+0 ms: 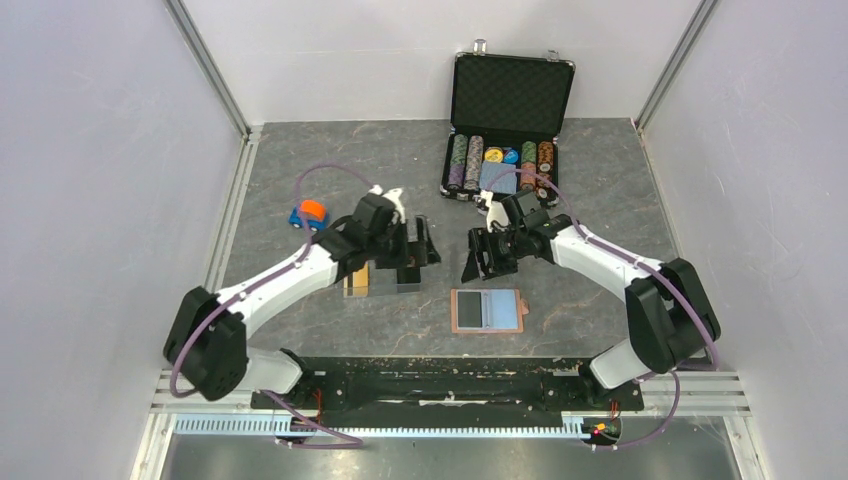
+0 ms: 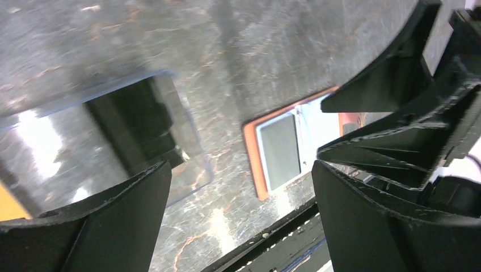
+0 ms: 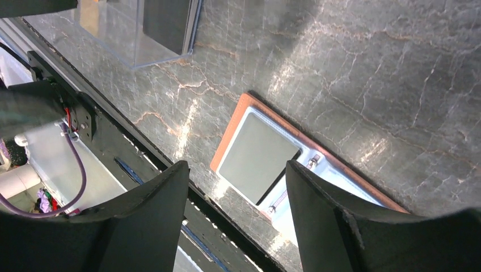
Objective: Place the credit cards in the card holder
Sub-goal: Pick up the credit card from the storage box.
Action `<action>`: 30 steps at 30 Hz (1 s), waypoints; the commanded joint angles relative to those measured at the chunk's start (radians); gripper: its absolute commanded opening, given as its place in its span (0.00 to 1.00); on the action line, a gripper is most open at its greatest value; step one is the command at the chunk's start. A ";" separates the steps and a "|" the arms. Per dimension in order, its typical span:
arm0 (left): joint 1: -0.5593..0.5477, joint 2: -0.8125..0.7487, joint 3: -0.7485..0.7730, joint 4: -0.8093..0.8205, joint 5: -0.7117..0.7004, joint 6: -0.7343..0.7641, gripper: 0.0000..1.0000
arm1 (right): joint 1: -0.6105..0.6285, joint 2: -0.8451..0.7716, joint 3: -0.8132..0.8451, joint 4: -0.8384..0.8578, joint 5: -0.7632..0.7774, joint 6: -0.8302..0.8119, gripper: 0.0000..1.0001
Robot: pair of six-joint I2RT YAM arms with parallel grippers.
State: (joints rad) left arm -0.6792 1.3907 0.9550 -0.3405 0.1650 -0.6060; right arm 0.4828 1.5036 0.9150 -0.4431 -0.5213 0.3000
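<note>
The card holder (image 1: 488, 310) lies open and flat. Just to its left the credit cards (image 1: 357, 281) lie flat in a clear box (image 1: 408, 280). They look thin, stiff and slick, so are likely best pinched across their edges. Just beyond the holder, the left gripper (image 1: 418, 252) and right gripper (image 1: 483, 260) hover with fingers spread, holding nothing.

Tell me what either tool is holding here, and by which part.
Nothing is held. The left tool and right tool both stand open with empty gaps; the card holder lies open, untouched.

white links (image 1: 290, 280) join bulky black joints (image 1: 210, 345), with looping purple cables (image 1: 335, 165) and black end effectors (image 2: 241, 164) (image 3: 237, 164).
</note>
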 commanded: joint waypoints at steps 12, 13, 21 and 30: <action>0.208 -0.111 -0.114 -0.123 0.002 -0.026 0.89 | 0.098 0.167 0.171 0.047 -0.061 0.045 0.65; 0.208 -0.093 -0.100 -0.141 0.002 -0.010 0.86 | 0.104 0.183 0.184 0.054 -0.069 0.052 0.64; 0.208 0.078 -0.030 -0.131 0.058 0.016 0.56 | 0.142 0.272 0.253 0.120 -0.126 0.127 0.59; 0.205 0.212 0.013 -0.125 0.018 0.016 0.44 | 0.157 0.370 0.322 0.140 -0.156 0.153 0.59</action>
State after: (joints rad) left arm -0.4744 1.5677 0.9142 -0.4747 0.2058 -0.6243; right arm 0.6323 1.8427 1.1824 -0.3439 -0.6418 0.4267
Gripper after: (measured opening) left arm 0.449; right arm 0.589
